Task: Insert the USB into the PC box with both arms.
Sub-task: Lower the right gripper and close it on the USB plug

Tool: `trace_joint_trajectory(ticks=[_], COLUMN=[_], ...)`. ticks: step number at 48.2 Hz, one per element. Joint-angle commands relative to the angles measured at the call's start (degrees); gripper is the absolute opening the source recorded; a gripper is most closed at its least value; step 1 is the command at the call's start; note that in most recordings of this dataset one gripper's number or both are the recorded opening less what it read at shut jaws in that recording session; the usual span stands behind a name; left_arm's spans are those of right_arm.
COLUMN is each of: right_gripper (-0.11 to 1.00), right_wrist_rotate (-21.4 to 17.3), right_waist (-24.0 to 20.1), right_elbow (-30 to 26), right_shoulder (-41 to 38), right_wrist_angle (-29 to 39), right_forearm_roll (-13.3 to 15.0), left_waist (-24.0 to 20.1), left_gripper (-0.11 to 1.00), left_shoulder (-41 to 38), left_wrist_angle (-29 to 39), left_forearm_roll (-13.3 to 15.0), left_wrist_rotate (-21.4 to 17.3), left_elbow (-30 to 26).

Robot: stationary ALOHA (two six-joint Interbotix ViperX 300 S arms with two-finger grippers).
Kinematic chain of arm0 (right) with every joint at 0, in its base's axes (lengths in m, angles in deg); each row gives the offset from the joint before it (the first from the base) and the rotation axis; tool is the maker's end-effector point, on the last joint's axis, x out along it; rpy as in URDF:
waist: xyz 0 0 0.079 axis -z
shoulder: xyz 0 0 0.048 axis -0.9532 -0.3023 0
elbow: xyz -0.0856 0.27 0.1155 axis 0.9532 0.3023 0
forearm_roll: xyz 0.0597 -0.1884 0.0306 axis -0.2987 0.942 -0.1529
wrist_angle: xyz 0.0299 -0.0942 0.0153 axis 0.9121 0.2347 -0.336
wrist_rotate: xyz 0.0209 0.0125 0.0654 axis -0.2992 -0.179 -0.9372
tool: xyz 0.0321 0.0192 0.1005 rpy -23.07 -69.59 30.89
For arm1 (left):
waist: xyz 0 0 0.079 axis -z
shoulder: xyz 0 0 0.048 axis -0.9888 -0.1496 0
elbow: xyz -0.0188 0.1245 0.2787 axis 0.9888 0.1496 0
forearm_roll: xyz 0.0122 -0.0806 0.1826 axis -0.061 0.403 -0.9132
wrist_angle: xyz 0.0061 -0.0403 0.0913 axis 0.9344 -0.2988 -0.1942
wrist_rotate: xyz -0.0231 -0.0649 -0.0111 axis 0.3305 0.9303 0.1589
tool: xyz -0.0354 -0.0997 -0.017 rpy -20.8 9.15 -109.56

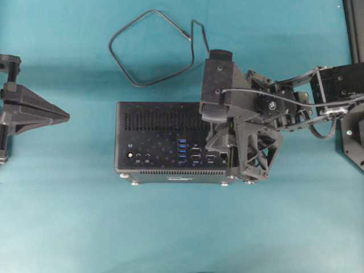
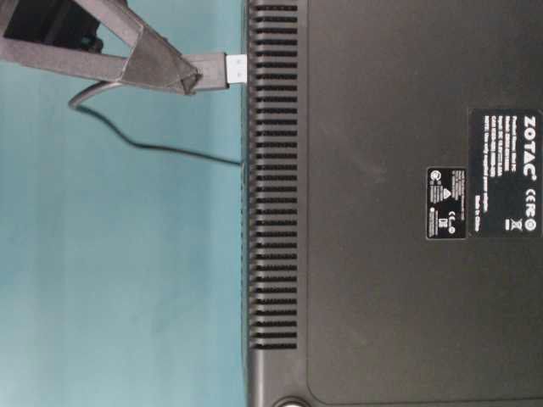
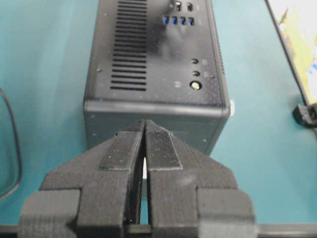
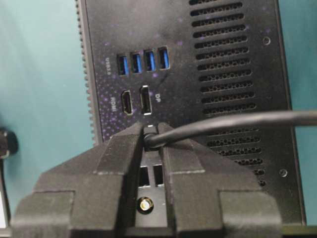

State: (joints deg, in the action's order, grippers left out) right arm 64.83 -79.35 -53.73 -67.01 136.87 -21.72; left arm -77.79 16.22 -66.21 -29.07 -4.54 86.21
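The PC box [image 1: 165, 142] lies mid-table with its port panel up, four blue ports [image 4: 143, 62] in a row. My right gripper [image 4: 152, 133] is shut on the USB plug [image 4: 151, 139] just over the panel, near the DP socket. Its cable [image 4: 237, 121] leads off to the back. From table level the plug's silver tip [image 2: 237, 68] sticks out of the right gripper [image 2: 191, 80] towards the box's vented edge [image 2: 271, 170]. The cable loop [image 1: 151, 51] lies behind the box. My left gripper [image 1: 63, 116] is shut and empty, left of the box, pointing at its end face [image 3: 153, 126].
Silver feet [image 1: 134, 182] line the box's front side. A black frame post [image 1: 354, 28] stands at the back right, and the right arm's base [image 1: 352, 131] is at the right edge. Teal table surface [image 1: 170, 227] surrounds the box.
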Motion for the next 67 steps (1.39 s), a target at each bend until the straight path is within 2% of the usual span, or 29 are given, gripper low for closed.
trace_joint_trajectory(ticks=[1,13,25,36,45,67], right_gripper=[0.13,0.11,0.11,0.11,0.11,0.11], right_wrist_rotate=[0.4,0.4,0.4,1.3,2.1,2.5], right_waist=[0.3,0.3,0.1,-0.2,-0.6,-0.9], right_elbow=[-2.2,-4.5,-8.9,-9.8,-10.1,-8.4], right_shoulder=[0.5,0.4,-2.2,-5.0,-5.7,-6.4], right_wrist_angle=[0.3,0.6,0.6,0.2,-0.1,-1.4], right_forearm_roll=[0.2,0.5,6.0,7.7,10.5,11.1], left_waist=[0.0,0.0,0.1,0.0,0.0,0.1], left_gripper=[0.0,0.0,0.0,0.0,0.0,0.0], left_shoulder=[0.0,0.4,0.4,0.4,0.4,0.4], left_wrist_angle=[-0.4,-0.5,-0.4,-0.4,-0.4,-0.5], left_forearm_roll=[-0.2,-0.2,-0.2,-0.1,-0.2,-0.1], left_wrist_rotate=[0.1,0.1,0.1,0.1,0.1,0.2], left_elbow=[-1.3,-1.2,-1.1,-1.1,-1.0,-0.8])
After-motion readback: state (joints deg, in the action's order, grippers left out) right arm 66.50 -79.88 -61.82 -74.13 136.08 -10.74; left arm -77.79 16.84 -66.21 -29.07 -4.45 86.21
